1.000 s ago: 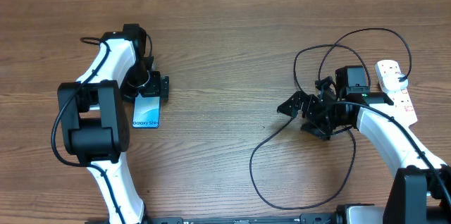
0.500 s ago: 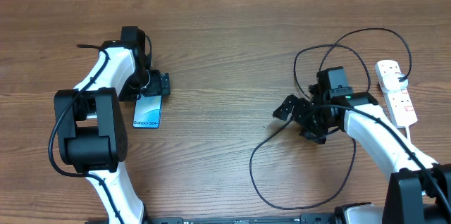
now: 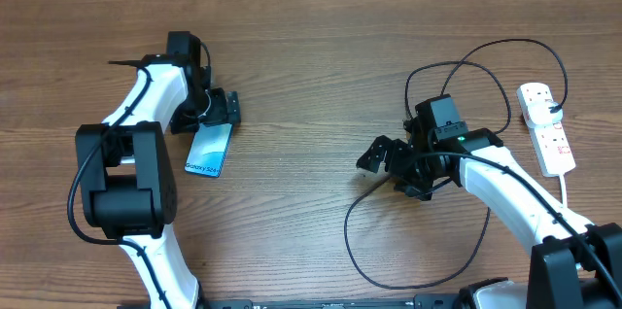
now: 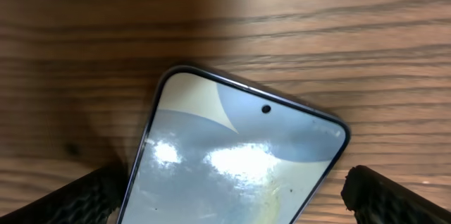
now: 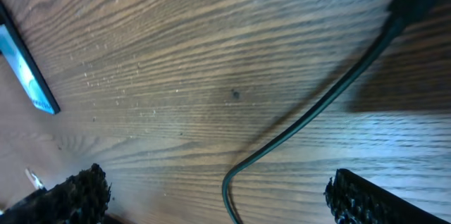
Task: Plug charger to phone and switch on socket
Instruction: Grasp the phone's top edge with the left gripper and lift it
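Note:
The phone (image 3: 209, 149) lies face up and slightly tilted on the wooden table. My left gripper (image 3: 216, 120) stands open over its top end. In the left wrist view the phone (image 4: 232, 160) fills the gap between the two fingertips (image 4: 81, 199); the left one is close to its edge and the right one stands apart. The charger (image 3: 348, 231) loops in black curls at the right. My right gripper (image 3: 389, 165) hangs open above it, and the cable (image 5: 310, 122) runs between its spread fingers, untouched. The socket (image 3: 546, 126) lies far right.
The socket's white cord (image 3: 567, 188) runs toward the front right edge. Bare wooden table (image 3: 301, 105) stretches between the two arms. The phone (image 5: 28, 69) shows at the left edge of the right wrist view.
My right gripper has moved left, away from the socket, to a spot over the cable. The left gripper has shifted slightly, and the phone now lies more tilted.

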